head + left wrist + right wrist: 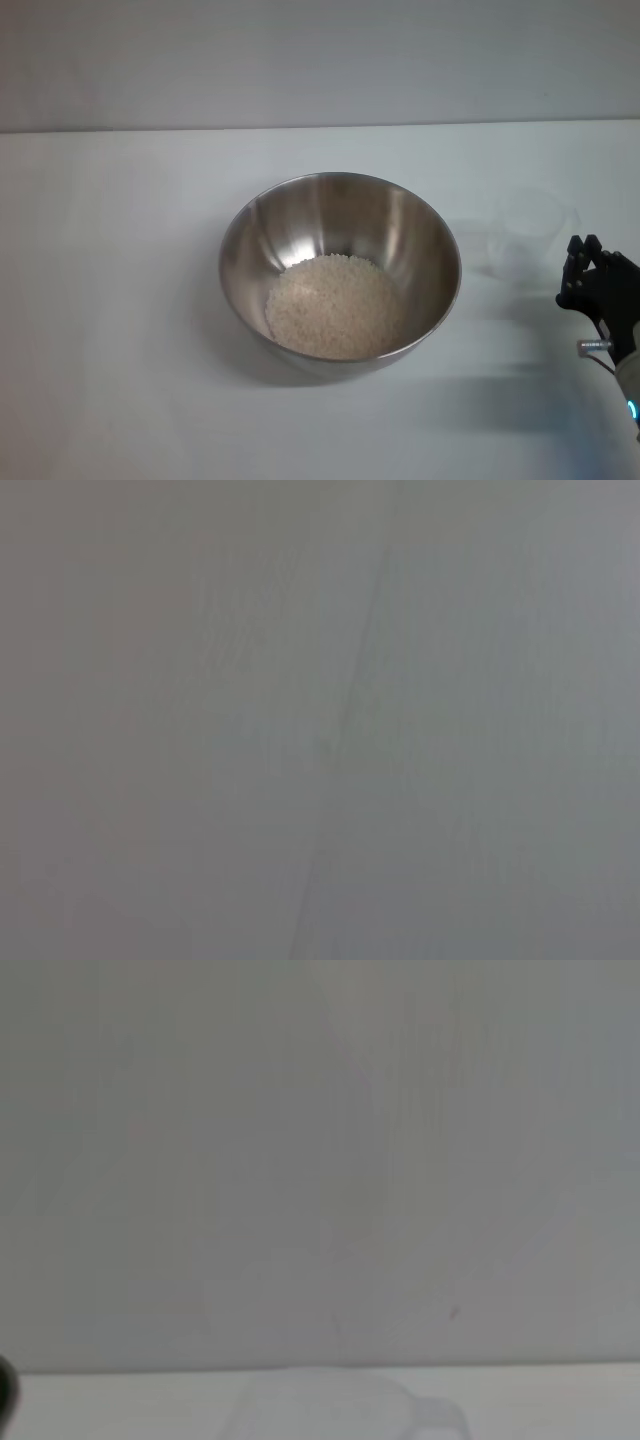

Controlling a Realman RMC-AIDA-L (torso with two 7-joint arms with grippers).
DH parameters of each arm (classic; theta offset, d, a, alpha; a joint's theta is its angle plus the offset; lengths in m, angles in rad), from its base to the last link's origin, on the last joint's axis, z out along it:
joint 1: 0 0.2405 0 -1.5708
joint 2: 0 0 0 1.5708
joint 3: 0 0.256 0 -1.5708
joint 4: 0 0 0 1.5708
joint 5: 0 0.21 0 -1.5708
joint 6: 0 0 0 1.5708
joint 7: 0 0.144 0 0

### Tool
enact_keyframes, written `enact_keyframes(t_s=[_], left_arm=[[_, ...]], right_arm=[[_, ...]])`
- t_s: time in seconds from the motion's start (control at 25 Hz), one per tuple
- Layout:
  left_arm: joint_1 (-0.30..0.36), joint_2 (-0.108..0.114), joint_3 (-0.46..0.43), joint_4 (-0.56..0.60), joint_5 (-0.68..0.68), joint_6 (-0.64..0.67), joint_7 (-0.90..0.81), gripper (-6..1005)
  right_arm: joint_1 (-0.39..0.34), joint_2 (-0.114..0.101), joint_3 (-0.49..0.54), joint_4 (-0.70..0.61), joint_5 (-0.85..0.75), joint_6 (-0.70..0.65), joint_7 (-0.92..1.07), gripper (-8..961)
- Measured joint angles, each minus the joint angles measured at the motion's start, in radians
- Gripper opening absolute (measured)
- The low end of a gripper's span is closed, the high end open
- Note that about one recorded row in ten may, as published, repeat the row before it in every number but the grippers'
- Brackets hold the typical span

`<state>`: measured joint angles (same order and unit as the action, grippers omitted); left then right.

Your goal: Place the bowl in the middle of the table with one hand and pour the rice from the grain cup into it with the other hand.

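The stainless-steel bowl stands in the middle of the white table. A pile of white rice lies in its bottom. The clear grain cup stands upright on the table to the right of the bowl and looks empty. My right gripper is near the table's right edge, just right of the cup and apart from it, holding nothing. In the right wrist view the cup shows faintly against the table. My left gripper is out of view, and the left wrist view shows only a plain grey surface.
A pale wall runs behind the table's far edge. Nothing else stands on the tabletop besides the bowl and the cup.
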<state>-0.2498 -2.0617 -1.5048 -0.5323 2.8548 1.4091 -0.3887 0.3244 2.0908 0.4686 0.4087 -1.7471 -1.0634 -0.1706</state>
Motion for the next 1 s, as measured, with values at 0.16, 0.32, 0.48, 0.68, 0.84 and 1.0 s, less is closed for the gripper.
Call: enact_keyframes(t_s=[0.16,0.32,0.48,0.68,0.84,1.0], left_arm=[[0.008,0.000,0.000,0.003,0.000,0.001,-0.001,695],[0.013,0.000,0.001,0.021,0.000,0.002,0.005,695],[0.016,0.000,0.002,0.051,0.000,0.002,0.009,695],[-0.001,-0.004,0.009,0.112,0.011,-0.004,0.066,695],[-0.013,-0.005,0.029,0.153,0.016,-0.007,0.125,695],[-0.024,-0.007,0.047,0.191,0.019,-0.014,0.179,695]], right_arm=[[-0.038,-0.001,-0.072,0.011,-0.001,-0.133,0.000,119],[-0.076,-0.006,-0.121,0.005,-0.001,-0.354,0.000,120],[-0.065,-0.009,-0.103,-0.024,0.005,-0.519,0.000,122],[-0.016,-0.010,-0.063,-0.069,0.006,-0.568,0.046,123],[0.011,-0.011,-0.044,-0.114,0.006,-0.584,0.118,124],[0.030,-0.011,-0.032,-0.153,0.005,-0.593,0.164,124]])
